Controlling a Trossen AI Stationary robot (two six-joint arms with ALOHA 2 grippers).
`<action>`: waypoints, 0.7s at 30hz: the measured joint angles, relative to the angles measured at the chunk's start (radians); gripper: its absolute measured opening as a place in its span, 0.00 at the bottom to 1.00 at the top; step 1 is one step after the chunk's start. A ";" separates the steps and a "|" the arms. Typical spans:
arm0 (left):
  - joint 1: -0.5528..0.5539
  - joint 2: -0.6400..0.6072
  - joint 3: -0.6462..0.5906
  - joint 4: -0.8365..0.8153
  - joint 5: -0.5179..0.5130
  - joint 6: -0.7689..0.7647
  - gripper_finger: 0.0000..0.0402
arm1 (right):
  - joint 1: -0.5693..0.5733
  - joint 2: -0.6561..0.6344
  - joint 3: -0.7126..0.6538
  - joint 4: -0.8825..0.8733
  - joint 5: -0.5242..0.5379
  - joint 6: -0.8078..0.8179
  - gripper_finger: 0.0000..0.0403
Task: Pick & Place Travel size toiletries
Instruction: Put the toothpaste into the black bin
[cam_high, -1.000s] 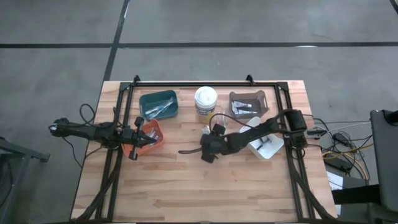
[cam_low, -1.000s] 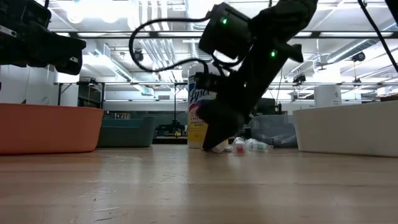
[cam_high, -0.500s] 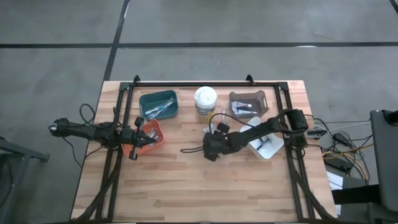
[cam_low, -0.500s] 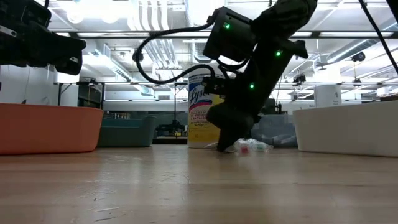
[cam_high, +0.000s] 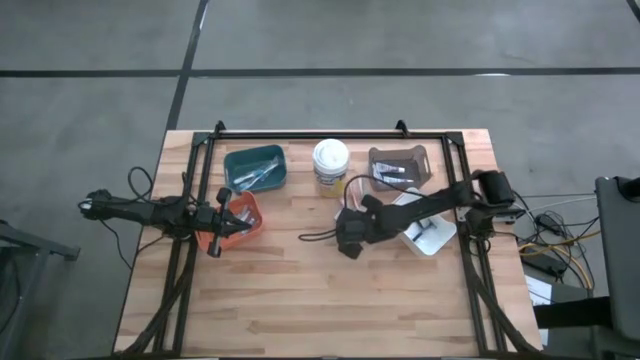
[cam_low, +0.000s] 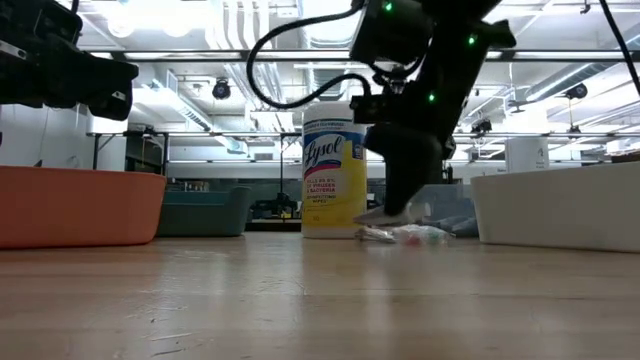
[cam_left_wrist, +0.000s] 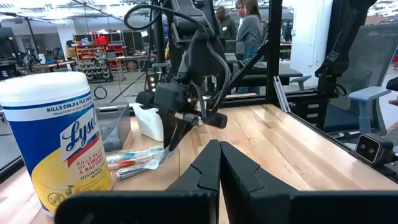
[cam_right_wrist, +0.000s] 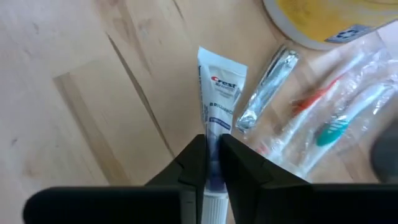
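Observation:
My right gripper (cam_right_wrist: 213, 142) is shut on a white Crest toothpaste tube (cam_right_wrist: 219, 93), just right of the table's middle (cam_high: 350, 240). Beside the tube lie a metal nail clipper (cam_right_wrist: 266, 87) and wrapped toothbrushes (cam_right_wrist: 323, 127), flat on the wood next to the yellow-labelled tub (cam_low: 334, 170). My left gripper (cam_left_wrist: 219, 146) hangs shut with nothing in it over the orange bin (cam_high: 240, 215) at the table's left. My right gripper pinches the tube near its cap end (cam_right_wrist: 214, 152) between its two fingers. The fingers slant down from above and lie along the tube. In the low view the tube's pale end (cam_low: 378, 212) sticks out sideways from the fingertips, a little above the table.
Behind stand a teal bin (cam_high: 255, 168) and a grey bin (cam_high: 398, 165), each holding toiletries. A white bin (cam_high: 428, 232) stands under my right arm. A black cable (cam_high: 315, 237) trails left of the gripper. People stand beyond the table (cam_left_wrist: 245, 25).
My right gripper has gone toward the table's right edge, away from the near side of the tub, and has risen off the wood. The tub, hidden behind it before, now shows in full in the low view, and a pale tube end shows at the fingertips.

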 joint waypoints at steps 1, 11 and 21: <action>0.000 0.000 0.000 0.000 0.000 0.000 0.02 | 0.000 -0.010 0.000 -0.012 -0.010 0.000 0.10; 0.000 0.000 0.000 0.000 0.000 0.000 0.02 | 0.000 -0.106 0.001 -0.065 -0.048 -0.004 0.09; 0.000 0.000 0.000 0.001 0.000 0.000 0.02 | 0.000 -0.206 0.001 -0.148 -0.047 -0.005 0.09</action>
